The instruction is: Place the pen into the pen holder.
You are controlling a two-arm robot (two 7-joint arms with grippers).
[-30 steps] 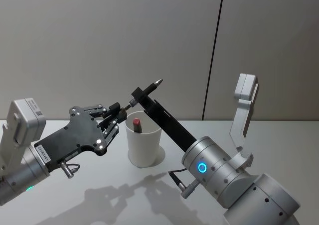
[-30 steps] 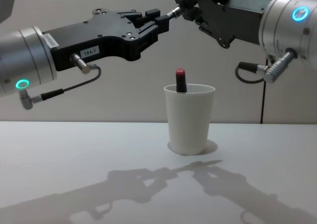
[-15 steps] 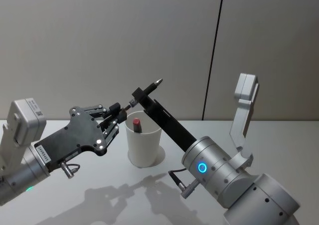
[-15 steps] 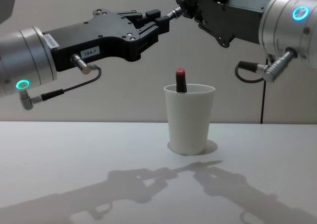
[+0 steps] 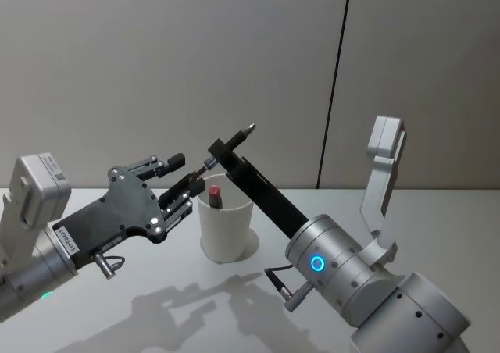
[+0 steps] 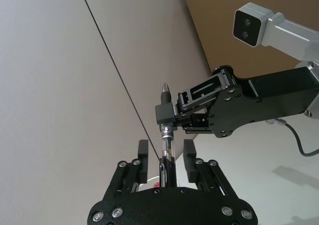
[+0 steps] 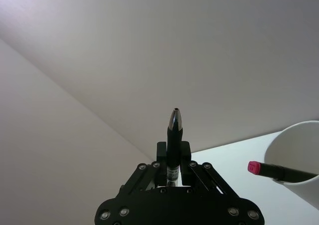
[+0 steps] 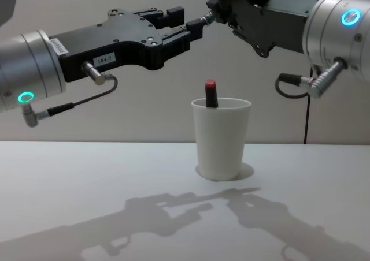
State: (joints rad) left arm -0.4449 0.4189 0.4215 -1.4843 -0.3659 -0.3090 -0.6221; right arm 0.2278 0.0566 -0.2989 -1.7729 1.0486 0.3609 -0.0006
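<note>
A black pen (image 5: 244,130) with a silver tip is held in the air above the white pen holder (image 5: 226,229), my right gripper (image 5: 222,145) shut on its middle. In the right wrist view the pen (image 7: 174,128) stands out of that gripper (image 7: 172,148). My left gripper (image 5: 186,172) is open at the pen's lower end. The left wrist view shows its fingers (image 6: 143,151) spread on either side of the pen (image 6: 166,135), apart from it. From the chest, both grippers (image 8: 186,18) (image 8: 219,8) hang above the pen holder (image 8: 221,140).
A red-capped pen (image 8: 211,93) stands inside the pen holder, leaning on its rim. The holder sits on a white table (image 8: 87,186), with a grey wall behind it. Both arms cross over the table's middle.
My left gripper has opened and let go of the pen's lower end. The right gripper still holds the pen in the same place.
</note>
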